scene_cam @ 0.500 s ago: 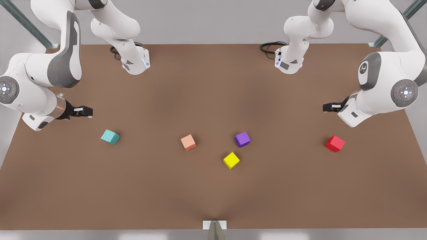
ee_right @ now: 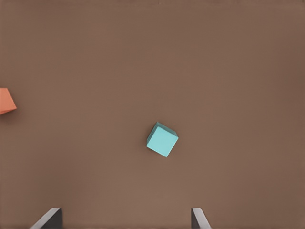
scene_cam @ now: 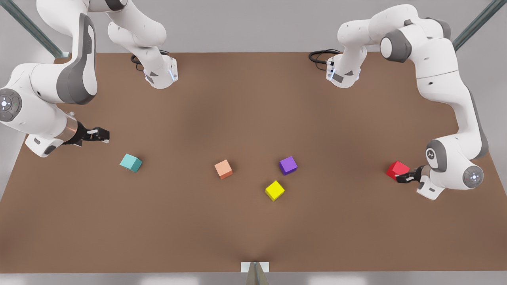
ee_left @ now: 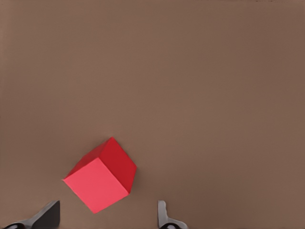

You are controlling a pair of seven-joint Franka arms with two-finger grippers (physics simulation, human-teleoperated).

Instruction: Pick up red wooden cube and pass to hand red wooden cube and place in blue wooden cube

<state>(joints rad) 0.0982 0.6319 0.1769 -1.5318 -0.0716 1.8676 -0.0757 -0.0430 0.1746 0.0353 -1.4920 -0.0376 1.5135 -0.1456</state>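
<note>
The left gripper [scene_cam: 401, 177], fingers spread wide and holding nothing, sits low at the small bright red wooden cube [scene_cam: 396, 169], at the table's [scene_cam: 253, 229] three o'clock. The right gripper [scene_cam: 103, 135], open and empty, waits near the teal wooden cube [scene_cam: 130, 162] at nine o'clock.

The left end effector [scene_cam: 401, 177] covered one corner of the red wooden cube [scene_cam: 396, 169] in the front view. Its fingertips [ee_left: 47, 215] were cut off by the wrist picture's edge (as were the right end effector's), and the salmon cube [ee_right: 6, 100] showed half.
</note>
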